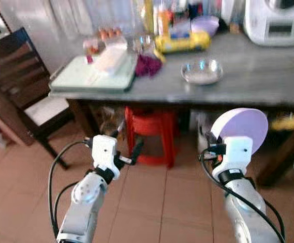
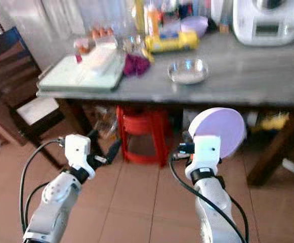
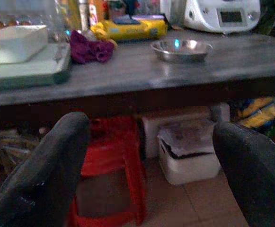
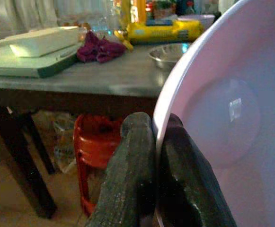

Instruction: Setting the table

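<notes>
The plate (image 1: 242,126) is held up on edge in front of the table (image 1: 258,76), at or above the level of its top, gripped at the rim by the right gripper (image 4: 157,165), whose two fingers are pressed together on either side of the thin edge. It looks like light, stiff plastic with a glossy face, so it is probably slippery and could swing or slide in a rim pinch; holding it deeper over the rim would likely be steadier. The left gripper (image 3: 151,165) points level in front of the table, a little above the height of its top, with its fingers spread wide and nothing between them. On the table sit a metal bowl (image 1: 202,71), a purple cloth (image 1: 147,65), a tray (image 1: 91,76) and a white appliance (image 1: 276,20). The items at the back of the table are blurred and hard to name, and the plate's far side is hidden
</notes>
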`<state>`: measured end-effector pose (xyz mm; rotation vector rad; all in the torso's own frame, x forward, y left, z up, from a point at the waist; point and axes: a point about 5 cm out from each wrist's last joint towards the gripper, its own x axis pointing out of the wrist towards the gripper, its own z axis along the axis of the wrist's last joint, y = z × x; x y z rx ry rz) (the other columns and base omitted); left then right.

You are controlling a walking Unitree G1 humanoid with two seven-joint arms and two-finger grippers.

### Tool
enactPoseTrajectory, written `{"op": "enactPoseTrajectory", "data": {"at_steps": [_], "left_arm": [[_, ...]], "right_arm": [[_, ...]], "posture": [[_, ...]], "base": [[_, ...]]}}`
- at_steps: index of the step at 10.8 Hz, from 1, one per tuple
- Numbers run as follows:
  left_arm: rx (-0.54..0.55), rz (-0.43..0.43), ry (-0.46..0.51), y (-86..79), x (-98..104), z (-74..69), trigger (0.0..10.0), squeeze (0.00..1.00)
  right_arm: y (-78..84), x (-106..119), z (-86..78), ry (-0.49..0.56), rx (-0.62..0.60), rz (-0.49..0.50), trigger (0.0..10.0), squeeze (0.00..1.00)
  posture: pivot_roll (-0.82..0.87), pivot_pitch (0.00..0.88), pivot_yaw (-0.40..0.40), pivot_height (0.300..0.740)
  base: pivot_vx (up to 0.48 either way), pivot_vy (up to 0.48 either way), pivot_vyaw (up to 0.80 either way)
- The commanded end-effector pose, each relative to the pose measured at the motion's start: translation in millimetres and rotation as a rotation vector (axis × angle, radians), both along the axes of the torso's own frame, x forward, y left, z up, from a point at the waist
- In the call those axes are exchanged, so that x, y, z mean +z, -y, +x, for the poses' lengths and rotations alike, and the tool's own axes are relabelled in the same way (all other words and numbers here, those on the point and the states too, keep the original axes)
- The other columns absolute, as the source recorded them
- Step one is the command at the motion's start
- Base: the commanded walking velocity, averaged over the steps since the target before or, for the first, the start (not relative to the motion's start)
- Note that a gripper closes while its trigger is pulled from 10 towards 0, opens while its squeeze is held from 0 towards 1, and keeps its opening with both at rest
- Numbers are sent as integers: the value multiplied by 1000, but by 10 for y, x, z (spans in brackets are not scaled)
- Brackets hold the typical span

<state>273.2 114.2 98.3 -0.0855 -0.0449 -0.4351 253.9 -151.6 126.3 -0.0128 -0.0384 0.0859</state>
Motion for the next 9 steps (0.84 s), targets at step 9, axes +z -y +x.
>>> {"op": "enactPoseTrajectory", "data": {"at_steps": [9], "left_arm": [[10, 24, -9, -88, -18, -2, 10000, 0]], "right_arm": [[-85, 73, 9, 32, 31, -8, 10000, 0]], "posture": [[-103, 67, 106, 740]], "base": [[391, 0, -133]]}}
